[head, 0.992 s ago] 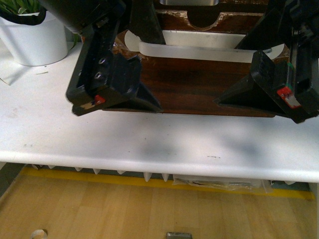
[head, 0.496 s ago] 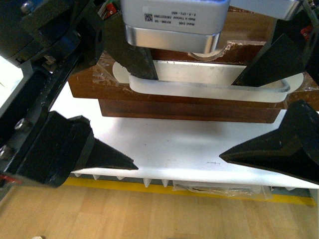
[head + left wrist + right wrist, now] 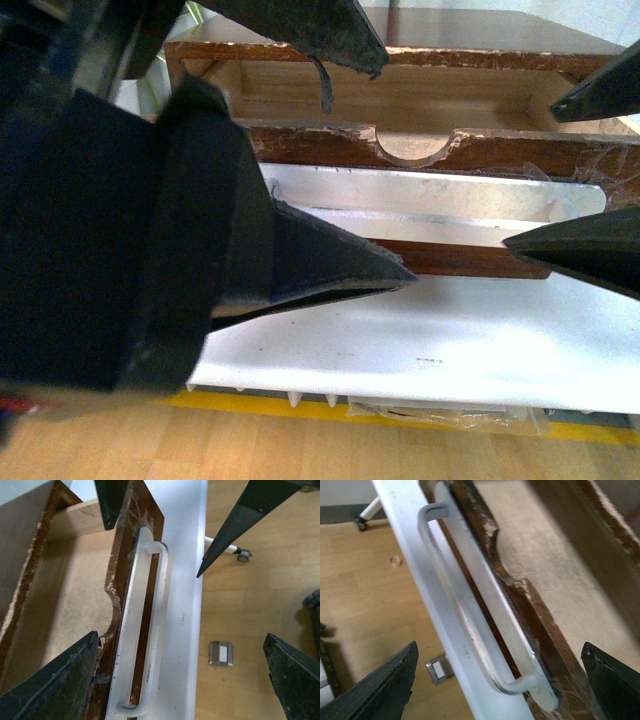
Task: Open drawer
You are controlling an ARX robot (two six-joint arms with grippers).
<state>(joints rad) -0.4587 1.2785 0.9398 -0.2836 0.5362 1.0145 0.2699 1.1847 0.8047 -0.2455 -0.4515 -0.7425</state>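
While both grippers hang over it with nothing held, the drawer (image 3: 320,140) stands open on the white table (image 3: 420,340), near the table's front edge. Its pale wood inside shows behind the chipped dark brown front. A half-round notch (image 3: 420,152) cuts into the front's top edge, and the long white bar handle (image 3: 440,216) runs along the front just below it. The left gripper (image 3: 180,636) has its jaws spread wide: in its wrist view one finger lies over the drawer's front edge by the notch and the other over the wooden floor (image 3: 250,610), so the handle falls between them. Whether that finger touches the wood cannot be told. The right gripper (image 3: 500,646) is likewise spread wide over the handle's other end. A metal floor plate (image 3: 221,654) lies below the table.
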